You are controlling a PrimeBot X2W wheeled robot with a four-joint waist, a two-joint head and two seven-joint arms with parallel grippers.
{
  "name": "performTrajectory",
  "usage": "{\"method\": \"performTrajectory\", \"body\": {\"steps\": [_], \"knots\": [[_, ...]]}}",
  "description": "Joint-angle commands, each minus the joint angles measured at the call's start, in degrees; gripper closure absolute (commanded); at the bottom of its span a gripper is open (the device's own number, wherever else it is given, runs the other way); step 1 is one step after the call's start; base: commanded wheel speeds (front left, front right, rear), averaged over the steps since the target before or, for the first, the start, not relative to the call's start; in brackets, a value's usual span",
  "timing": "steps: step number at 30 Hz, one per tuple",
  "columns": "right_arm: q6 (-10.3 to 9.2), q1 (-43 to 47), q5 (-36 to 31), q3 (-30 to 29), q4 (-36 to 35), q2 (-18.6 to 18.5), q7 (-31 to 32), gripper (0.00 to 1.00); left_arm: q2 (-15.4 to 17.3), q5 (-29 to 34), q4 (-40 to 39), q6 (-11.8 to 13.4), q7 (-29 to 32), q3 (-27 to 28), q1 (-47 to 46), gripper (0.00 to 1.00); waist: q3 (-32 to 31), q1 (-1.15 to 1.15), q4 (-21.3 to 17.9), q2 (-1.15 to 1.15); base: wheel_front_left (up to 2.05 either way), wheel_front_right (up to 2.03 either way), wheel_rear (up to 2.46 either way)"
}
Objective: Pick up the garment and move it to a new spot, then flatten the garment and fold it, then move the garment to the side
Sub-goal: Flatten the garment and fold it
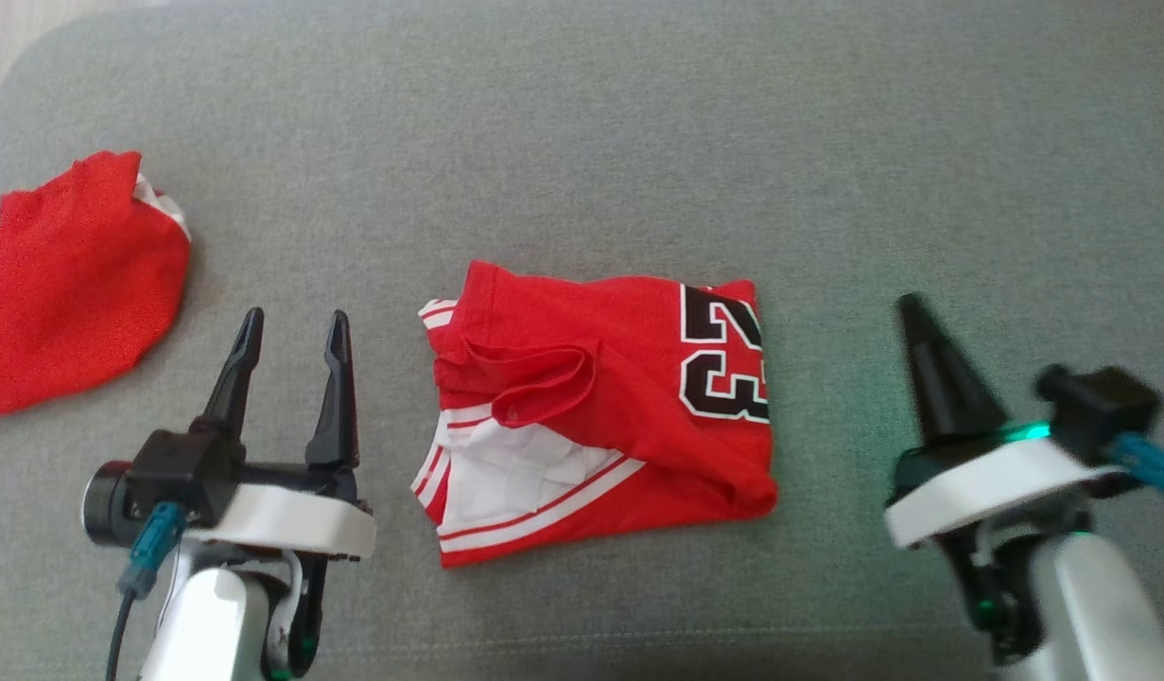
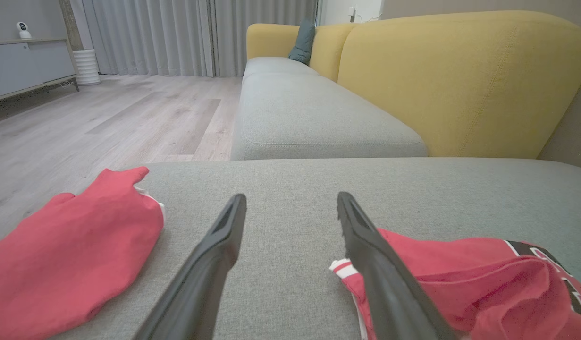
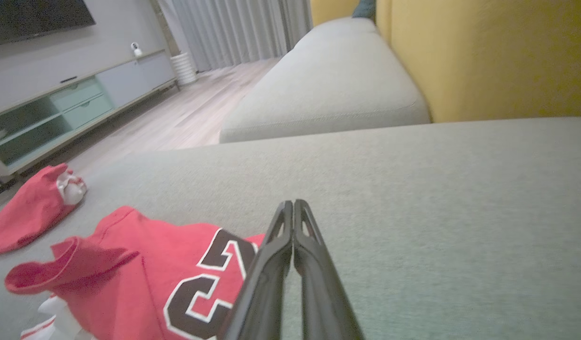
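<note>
Folded garment (image 1: 600,407) lies between left end effector (image 1: 296,320) (spread wide, empty) and right end effector (image 1: 912,307) (pinched closed, empty).

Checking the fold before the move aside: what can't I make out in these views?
- Second red garment: head view's left edge cuts it off, so its full shape is unknown.
- Folded jersey: lower layers hidden under the top fold; left wrist view, a left gripper finger covers its near corner.
- Right gripper: blurred in head view; contact with the cushion unclear.
</note>
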Motion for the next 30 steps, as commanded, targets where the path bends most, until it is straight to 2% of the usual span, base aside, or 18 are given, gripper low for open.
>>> {"method": "performTrajectory", "body": {"steps": [1, 10, 14, 19, 30], "knots": [[-0.05, -2.7, 0.5, 2.9, -0.7, -0.9, 0.4, 1.00, 1.1, 0.4, -2.1, 0.3, 0.1, 1.6, -2.1, 0.00, 0.4, 0.00, 0.4, 0.00, 0.00, 0.00, 0.00], [-0.05, -13.9, 6.1, 20.3, 12.6, -2.1, 0.7, 1.00, 0.5, -0.1, -1.6, -0.1, -0.4, 0.8, -4.3, 0.00, 2.6, 0.00, 3.2, 0.00, 0.00, 0.00, 0.00], [-0.05, -18.7, 9.5, 26.1, 18.4, -3.0, 0.6, 1.00, 0.0, -0.3, -0.9, -0.2, -0.6, 0.5, -5.2, 0.00, 3.5, 0.00, 4.5, 0.00, 0.00, 0.00, 0.00], [-0.05, -21.9, 13.3, 29.9, 23.0, -4.2, -0.3, 1.00, -0.5, -0.3, -0.1, 0.0, -0.8, 0.5, -5.3, 0.00, 3.9, 0.00, 5.4, 0.00, 0.00, 0.00, 0.00], [-0.05, -23.8, 19.2, 35.8, 25.5, -5.6, -1.8, 1.00, -1.1, -0.3, 0.0, -0.1, -0.9, 0.7, -5.5, 0.00, 3.7, 0.00, 5.8, 0.00, 0.00, 0.00, 0.00]]}}
